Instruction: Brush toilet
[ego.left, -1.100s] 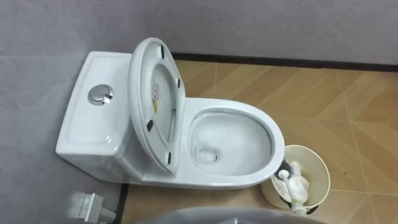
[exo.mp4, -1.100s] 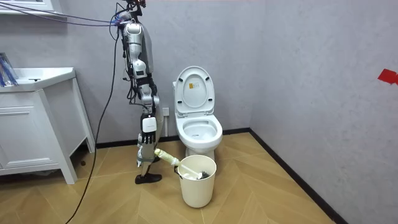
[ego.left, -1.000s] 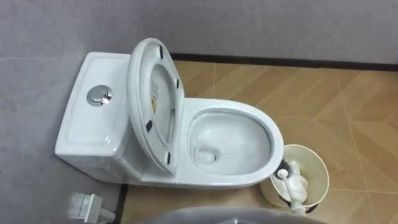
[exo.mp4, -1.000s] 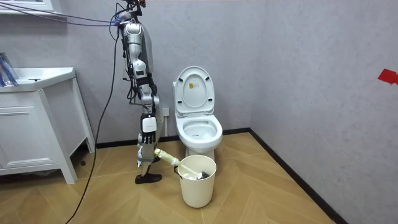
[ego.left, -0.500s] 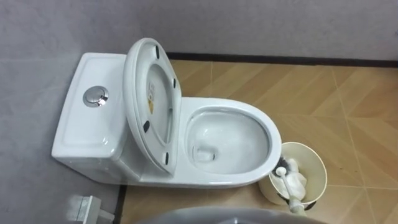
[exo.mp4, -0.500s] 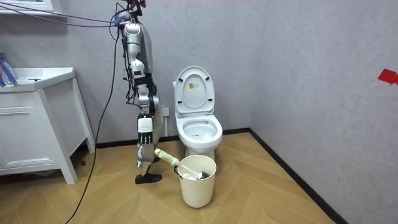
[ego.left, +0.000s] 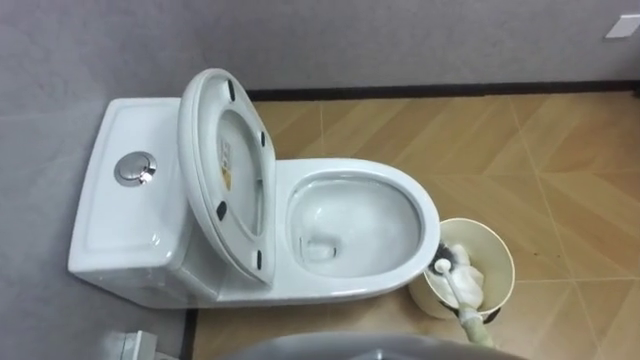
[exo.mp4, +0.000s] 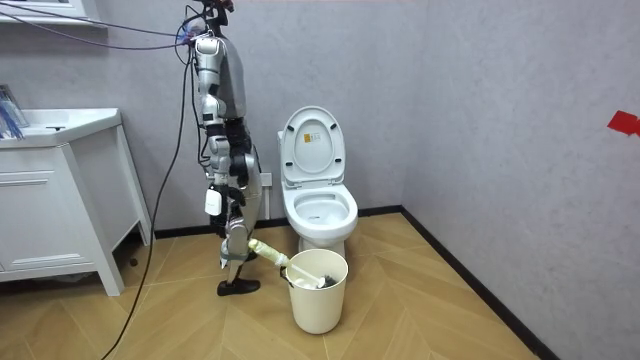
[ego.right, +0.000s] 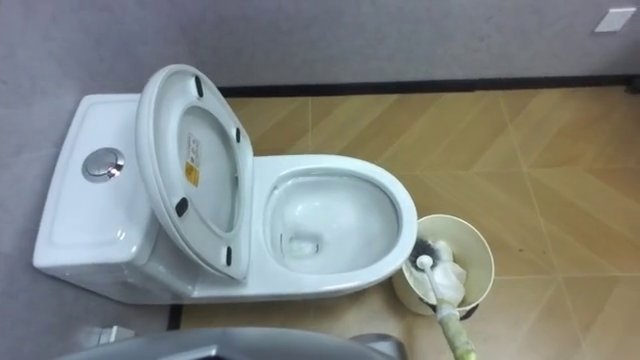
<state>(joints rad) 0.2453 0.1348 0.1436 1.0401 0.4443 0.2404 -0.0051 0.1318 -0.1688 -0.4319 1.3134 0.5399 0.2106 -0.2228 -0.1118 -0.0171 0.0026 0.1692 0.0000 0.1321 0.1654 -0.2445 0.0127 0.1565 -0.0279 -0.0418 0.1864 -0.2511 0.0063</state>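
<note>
The white toilet (ego.left: 425, 215) has its seat and lid (ego.left: 215, 170) raised, so the bowl lies open; the tank with its round flush button (ego.left: 133, 168) is at the left. Just right of the bowl stands a cream bin (ego.left: 500, 250) holding the toilet brush (ego.left: 440, 265). Its pale handle (ego.right: 450, 330) leans out over the bin's rim toward me. In the room view I stand at the toilet's side, on the room view's left, with my right hand (exo.mp4: 213, 203) at thigh height, apart from the brush handle (exo.mp4: 265, 253) and the bin (exo.mp4: 318, 295).
A grey wall runs behind the toilet (exo.mp4: 318, 205). A white cabinet (exo.mp4: 50, 200) stands at the room view's left. Wooden floor stretches to the right of the bin. A small white box (ego.left: 135, 345) sits low by the tank.
My right arm has shifted a little, with the hand still at thigh height. The eye view has shifted, so the toilet and bin sit further left.
</note>
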